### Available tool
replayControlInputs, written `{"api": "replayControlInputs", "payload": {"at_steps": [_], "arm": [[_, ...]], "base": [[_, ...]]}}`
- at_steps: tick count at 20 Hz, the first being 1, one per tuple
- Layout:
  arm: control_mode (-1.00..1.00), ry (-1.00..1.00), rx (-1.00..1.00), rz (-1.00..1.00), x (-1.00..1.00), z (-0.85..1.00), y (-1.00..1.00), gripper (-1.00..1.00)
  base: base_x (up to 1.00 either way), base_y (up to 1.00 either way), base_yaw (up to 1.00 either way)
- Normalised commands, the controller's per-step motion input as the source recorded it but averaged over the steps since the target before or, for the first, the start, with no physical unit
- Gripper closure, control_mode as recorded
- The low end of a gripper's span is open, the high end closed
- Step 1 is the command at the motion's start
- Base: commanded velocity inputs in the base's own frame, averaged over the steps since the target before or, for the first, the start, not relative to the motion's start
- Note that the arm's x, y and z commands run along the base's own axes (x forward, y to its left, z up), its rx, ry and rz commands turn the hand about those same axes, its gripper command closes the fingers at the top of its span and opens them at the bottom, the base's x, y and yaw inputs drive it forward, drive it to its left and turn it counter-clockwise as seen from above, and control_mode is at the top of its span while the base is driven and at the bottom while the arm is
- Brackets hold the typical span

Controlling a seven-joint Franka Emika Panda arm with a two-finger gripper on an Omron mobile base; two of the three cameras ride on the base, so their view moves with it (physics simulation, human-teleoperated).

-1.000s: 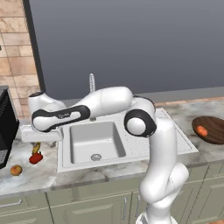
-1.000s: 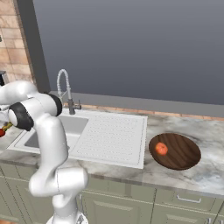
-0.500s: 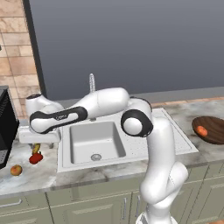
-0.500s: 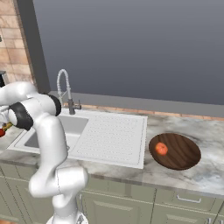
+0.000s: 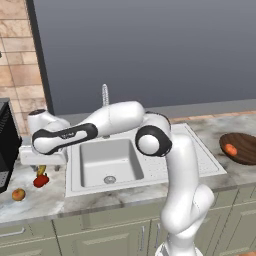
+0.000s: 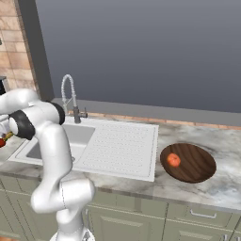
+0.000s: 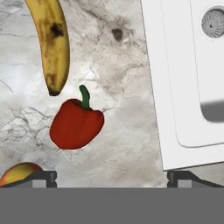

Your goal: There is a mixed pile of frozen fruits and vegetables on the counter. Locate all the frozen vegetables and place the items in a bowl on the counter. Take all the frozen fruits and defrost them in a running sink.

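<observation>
Gripper (image 7: 112, 177) spread wide, empty, above red pepper (image 7: 76, 124).

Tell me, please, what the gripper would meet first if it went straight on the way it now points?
Most likely the red bell pepper with the green stem, which lies on the pale marbled counter between the open jaws of the gripper. The yellow banana lies off to one side. Depth is hard to judge.

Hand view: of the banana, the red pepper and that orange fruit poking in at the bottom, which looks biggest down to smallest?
1. Banana, though cut off at the top edge.
2. Red pepper.
3. Orange fruit: only a sliver shows at the bottom edge, so its full size can't be judged.
</observation>
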Motion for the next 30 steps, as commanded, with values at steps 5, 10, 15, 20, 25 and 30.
{"api": "replayControlInputs", "payload": {"at_steps": [5,10,15,20,25,30], "arm": [[-1.0,0.0,0.0,-0.03,0.05,-0.1,0.08,-1.0],[-1.0,0.01,0.0,-0.02,0.07,-0.1,0.05,-1.0],[-1.0,0.01,0.0,-0.02,0.07,-0.11,0.06,-1.0],[-1.0,0.0,0.0,-0.02,0.08,-0.09,0.08,-1.0],[-1.0,0.0,-0.01,-0.02,0.1,-0.06,0.11,-1.0],[-1.0,0.0,-0.02,-0.01,0.08,-0.09,0.11,-1.0]], "base": [[0.0,0.0,0.0],[0.0,0.0,0.0],[0.0,0.0,0.0],[0.0,0.0,0.0],[0.0,0.0,0.0],[0.0,0.0,0.0]]}}
